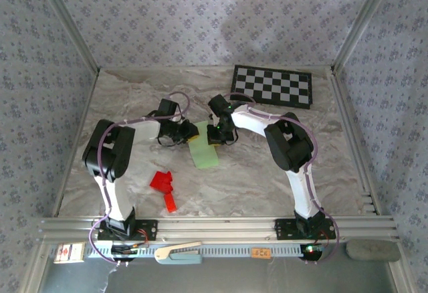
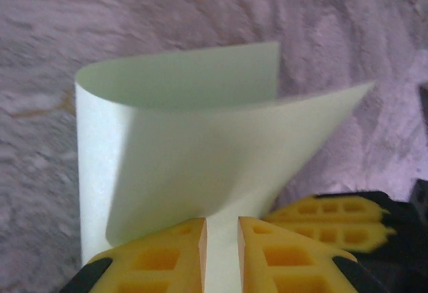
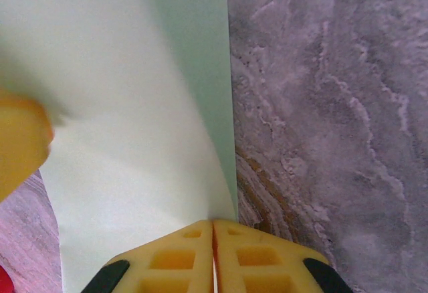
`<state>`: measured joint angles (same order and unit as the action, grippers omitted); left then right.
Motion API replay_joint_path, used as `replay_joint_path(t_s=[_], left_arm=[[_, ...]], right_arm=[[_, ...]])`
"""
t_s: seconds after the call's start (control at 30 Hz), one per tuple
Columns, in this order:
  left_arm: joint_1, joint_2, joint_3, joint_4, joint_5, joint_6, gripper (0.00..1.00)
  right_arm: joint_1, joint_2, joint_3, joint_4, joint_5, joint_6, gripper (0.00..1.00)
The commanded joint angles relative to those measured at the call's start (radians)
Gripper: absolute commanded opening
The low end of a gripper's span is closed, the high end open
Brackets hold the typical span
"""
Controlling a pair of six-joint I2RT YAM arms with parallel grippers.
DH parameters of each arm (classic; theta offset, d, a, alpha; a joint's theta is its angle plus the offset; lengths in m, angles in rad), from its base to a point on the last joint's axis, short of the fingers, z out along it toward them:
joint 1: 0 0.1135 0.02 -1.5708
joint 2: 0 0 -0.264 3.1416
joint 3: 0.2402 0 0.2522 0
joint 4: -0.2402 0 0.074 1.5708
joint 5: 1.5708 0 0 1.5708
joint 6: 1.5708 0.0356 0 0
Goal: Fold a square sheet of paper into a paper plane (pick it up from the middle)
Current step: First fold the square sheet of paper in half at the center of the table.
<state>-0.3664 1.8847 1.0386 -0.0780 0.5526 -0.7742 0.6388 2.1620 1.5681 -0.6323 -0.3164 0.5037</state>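
Note:
The square sheet of paper (image 1: 204, 152) is pale green and lies at the table's middle, bent over on itself. In the left wrist view the sheet (image 2: 200, 146) curls over in a loose loop, with one corner pointing right. My left gripper (image 2: 222, 221) has its jaws a narrow slit apart, and the paper runs between them. My right gripper (image 3: 213, 223) is shut on the paper's edge (image 3: 134, 106). The two grippers (image 1: 189, 134) (image 1: 215, 134) meet over the sheet's far end. The right gripper's yellow fingers (image 2: 334, 216) sit close beside the left ones.
A small bright red object (image 1: 164, 187) lies on the marble table (image 1: 267, 179) near the left arm's base. A black-and-white checkerboard (image 1: 272, 85) lies at the back right. Patterned walls close in the table on three sides.

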Motion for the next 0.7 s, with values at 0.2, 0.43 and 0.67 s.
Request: replay_joint_path(t_s=[0.2, 0.43, 0.67], left_arm=[[0.091, 0.048, 0.011, -0.056, -0.088, 0.061, 0.19], [0.124, -0.027, 0.040, -0.106, -0.059, 0.109, 0.19], [0.106, -0.103, -0.028, 0.083, 0.062, 0.027, 0.20]], right_arm=[[0.002, 0.116, -0.069, -0.148, 0.166, -0.017, 0.10], [0.003, 0.117, -0.070, -0.150, 0.173, -0.016, 0.10], [0.004, 0.119, -0.070, -0.146, 0.173, -0.011, 0.10]])
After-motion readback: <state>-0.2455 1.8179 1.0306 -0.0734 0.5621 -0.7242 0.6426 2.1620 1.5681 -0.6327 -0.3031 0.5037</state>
